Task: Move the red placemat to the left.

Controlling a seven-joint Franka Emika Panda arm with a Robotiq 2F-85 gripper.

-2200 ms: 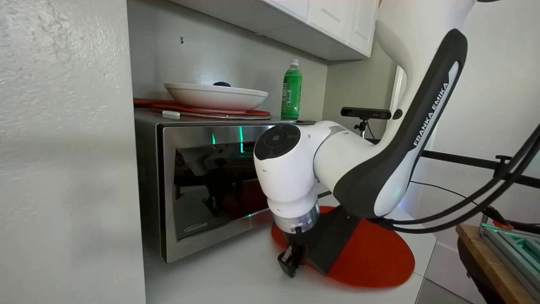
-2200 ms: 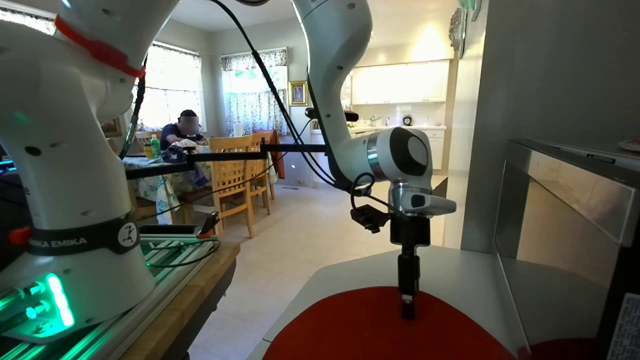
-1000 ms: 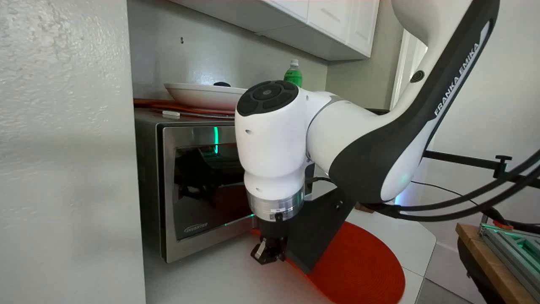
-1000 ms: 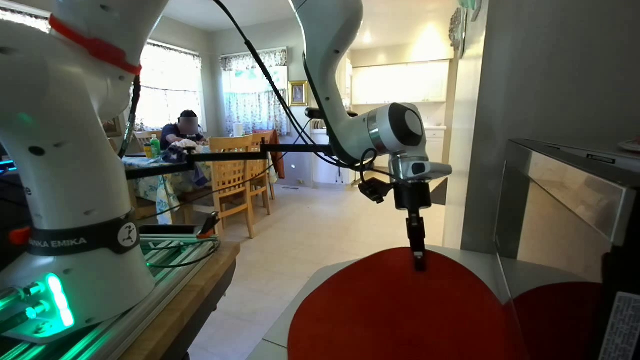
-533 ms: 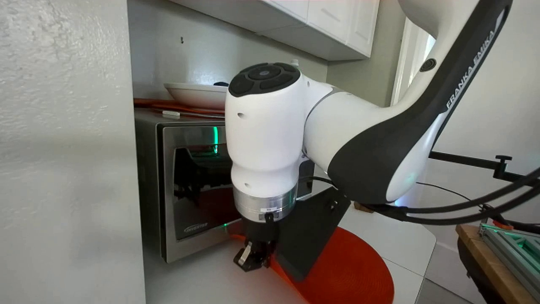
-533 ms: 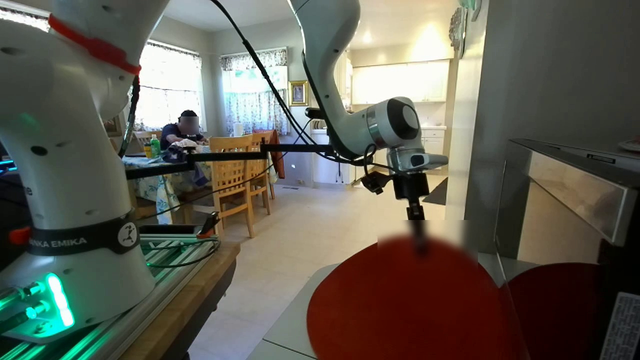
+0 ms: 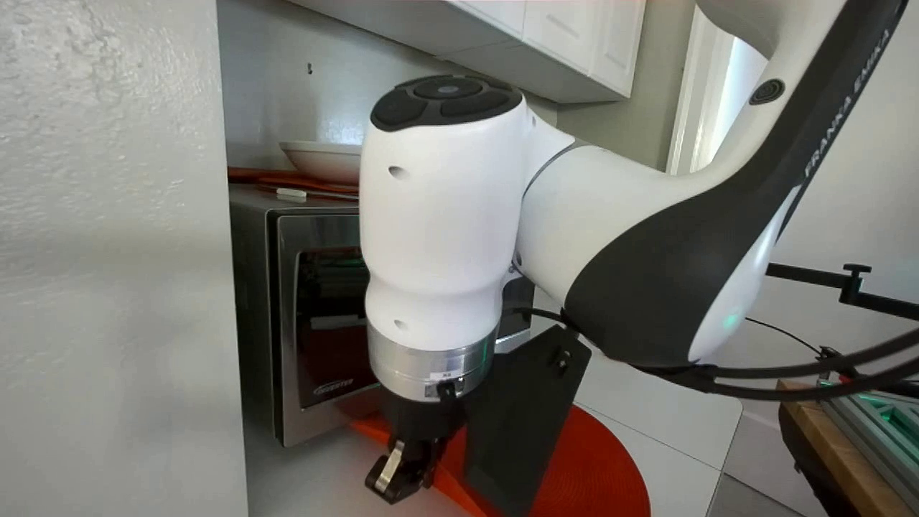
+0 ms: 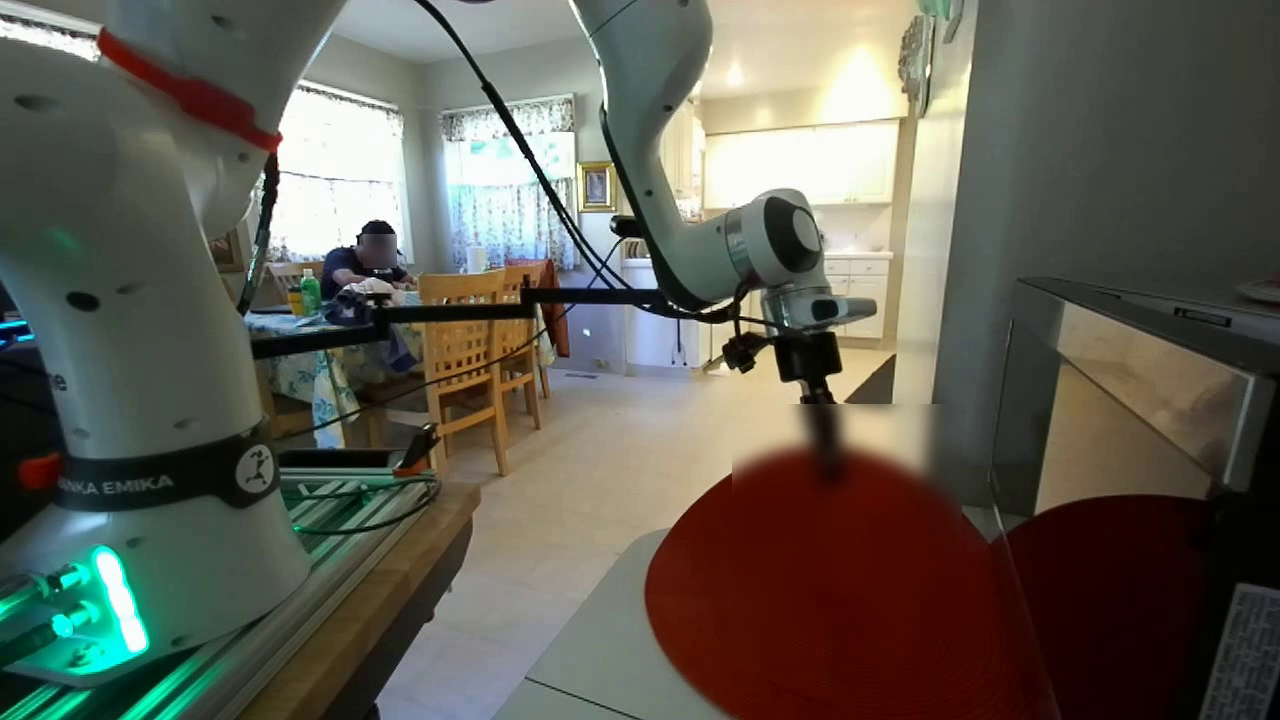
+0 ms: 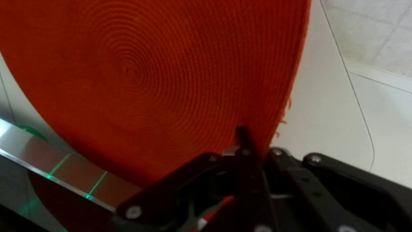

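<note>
The round red placemat (image 7: pixel 596 467) lies over the white table (image 7: pixel 660 402). It also shows in an exterior view (image 8: pixel 820 610) and in the wrist view (image 9: pixel 154 83). My gripper (image 7: pixel 402 481) is at the mat's edge, by the microwave side. In the wrist view the gripper (image 9: pixel 257 151) has one finger over the mat and the other at its outer side, pinching the edge. The mat looks tilted up at the gripper. The arm hides part of the mat. In an exterior view the fingertips (image 8: pixel 828 465) are blurred.
A microwave (image 7: pixel 283 323) stands close beside the gripper, with a white bowl (image 7: pixel 323 161) on top. A wall (image 7: pixel 115 287) is at the left. A wooden bench (image 8: pixel 400 600) bears the robot base. A person (image 8: pixel 370 255) sits far off at a dining table.
My gripper and the mat have moved together, leftward and nearer in one view, farther from the camera in the other. The mat's gripped edge has come along with the gripper.
</note>
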